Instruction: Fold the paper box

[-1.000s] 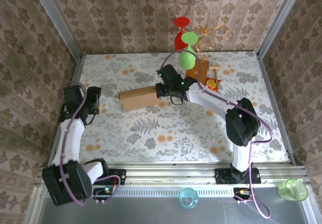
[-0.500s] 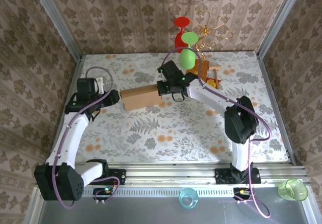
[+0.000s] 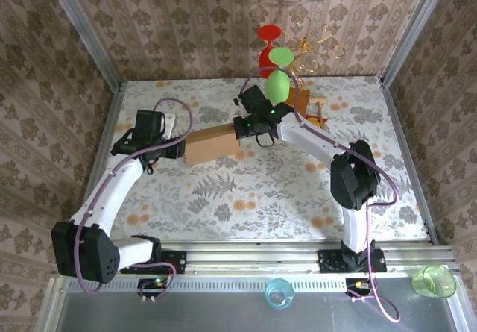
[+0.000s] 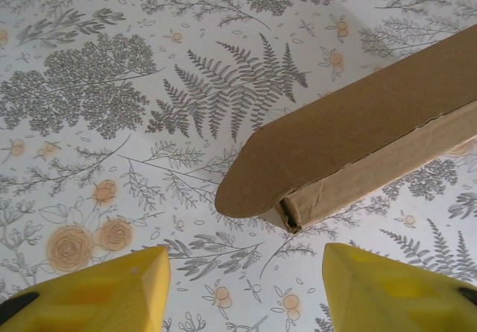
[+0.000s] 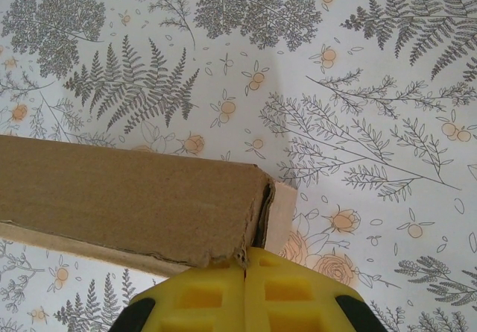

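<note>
The paper box [image 3: 212, 144] is a long, flat, light-brown cardboard piece lying left of the table's middle. My right gripper [image 3: 240, 128] is at the box's right end, its yellow fingers [image 5: 298, 295] shut, with a torn corner of the cardboard [image 5: 127, 198] pinched at their tips. My left gripper [image 3: 179, 149] is at the box's left end, open. In the left wrist view its yellow fingers [image 4: 112, 291] stand wide apart just short of the box's rounded flap [image 4: 358, 138], with nothing between them.
A smaller orange-brown box [image 3: 298, 104] and a green goblet [image 3: 277, 84] stand just behind the right gripper. Red and green goblets hang on a gold stand [image 3: 313, 37] at the back wall. A blue cup [image 3: 279, 293] and a green cup [image 3: 434, 281] sit on the near rail.
My left arm has swung from the table's left edge over to the box's left end, its jaws narrowing a little. The right gripper and the box have shifted slightly right.
</note>
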